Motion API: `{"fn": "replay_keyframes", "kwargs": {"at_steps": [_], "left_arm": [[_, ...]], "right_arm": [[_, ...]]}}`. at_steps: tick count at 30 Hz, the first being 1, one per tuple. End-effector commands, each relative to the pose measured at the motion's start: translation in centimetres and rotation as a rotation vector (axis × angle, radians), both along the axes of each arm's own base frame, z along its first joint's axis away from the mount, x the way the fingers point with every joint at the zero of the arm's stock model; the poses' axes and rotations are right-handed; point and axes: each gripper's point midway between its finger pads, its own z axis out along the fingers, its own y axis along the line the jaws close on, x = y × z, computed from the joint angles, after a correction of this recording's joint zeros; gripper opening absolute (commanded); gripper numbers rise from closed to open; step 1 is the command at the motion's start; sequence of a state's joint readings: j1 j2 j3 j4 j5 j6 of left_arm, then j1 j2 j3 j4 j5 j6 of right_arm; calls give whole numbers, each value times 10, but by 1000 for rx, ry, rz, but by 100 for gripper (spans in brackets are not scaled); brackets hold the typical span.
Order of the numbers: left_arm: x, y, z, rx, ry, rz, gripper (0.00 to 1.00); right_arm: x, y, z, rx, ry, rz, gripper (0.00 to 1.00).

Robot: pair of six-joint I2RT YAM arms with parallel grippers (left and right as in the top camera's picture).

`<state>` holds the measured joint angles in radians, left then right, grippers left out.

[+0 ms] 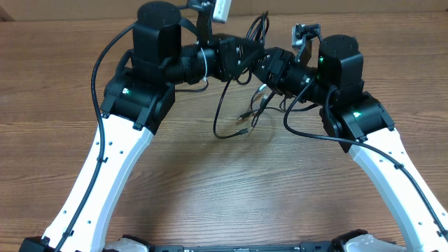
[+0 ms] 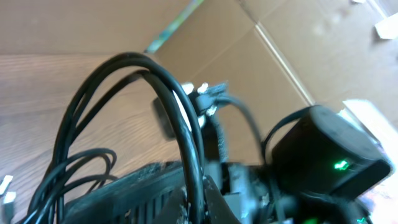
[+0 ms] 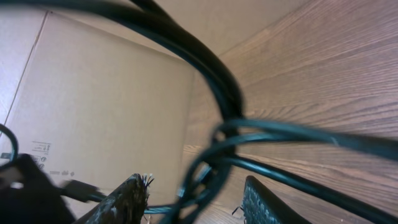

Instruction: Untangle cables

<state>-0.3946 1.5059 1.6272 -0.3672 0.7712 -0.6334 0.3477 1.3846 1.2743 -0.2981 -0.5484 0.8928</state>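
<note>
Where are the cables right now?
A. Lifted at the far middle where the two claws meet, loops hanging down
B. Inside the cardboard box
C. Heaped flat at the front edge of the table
A: the overhead view shows the cables bunched where the left claw and right claw meet, with loops dangling toward the table.

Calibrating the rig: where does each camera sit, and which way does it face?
Overhead: above the table, looking down at a slant at the left arm and right arm meeting over the cables.
Left wrist: on the left arm, facing across the table toward a cardboard box; left gripper at the bottom, shut on the cables, right arm beyond.
Right wrist: on the right arm, facing the cardboard box; right gripper open, cables between its fingers.
Shared: both wrists show the cables and cardboard box.
</note>
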Motion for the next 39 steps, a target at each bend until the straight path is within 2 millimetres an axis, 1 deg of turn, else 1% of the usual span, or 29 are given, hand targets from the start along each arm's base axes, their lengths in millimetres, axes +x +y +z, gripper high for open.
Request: {"fn": "replay_keyframes", "kwargs": {"at_steps": [1,4,7,10,11,12,13,14,18,21,26,34,39], "left_arm": [[-12,-5,20,-68,16,-35,4],[-11,-7,20,-76,36,-17,5],[-10,-9,17,-76,75,9,4],[-12,-17,19,-86,81,21,5],[-12,-19,20,-90,81,23,5],[-12,-19,22,-96,74,23,5],[-13,-20,24,-101,68,20,4],[-13,-21,26,-110,67,20,4],[-13,-20,29,-121,65,15,5],[-13,-15,30,-123,65,3,4],[-13,5,39,-137,53,-10,4],[-18,33,49,-145,42,-13,4],[-21,54,52,-141,34,-9,4]], "right_arm": [[0,0,16,9,-50,-9,49],[1,0,19,14,-63,-13,48],[3,-1,23,19,-79,-19,48],[5,-2,25,20,-91,-29,47],[5,-2,25,20,-91,-29,40],[5,-2,25,19,-91,-29,25],[5,-2,24,19,-90,-29,6],[5,-2,24,19,-90,-29,4],[5,-2,21,14,-84,-31,4],[8,-8,10,-41,-79,-60,4],[13,-24,-14,-176,-71,-121,4],[18,-43,-23,-263,-97,-134,4],[23,-68,-38,-348,-73,-182,4]]}}
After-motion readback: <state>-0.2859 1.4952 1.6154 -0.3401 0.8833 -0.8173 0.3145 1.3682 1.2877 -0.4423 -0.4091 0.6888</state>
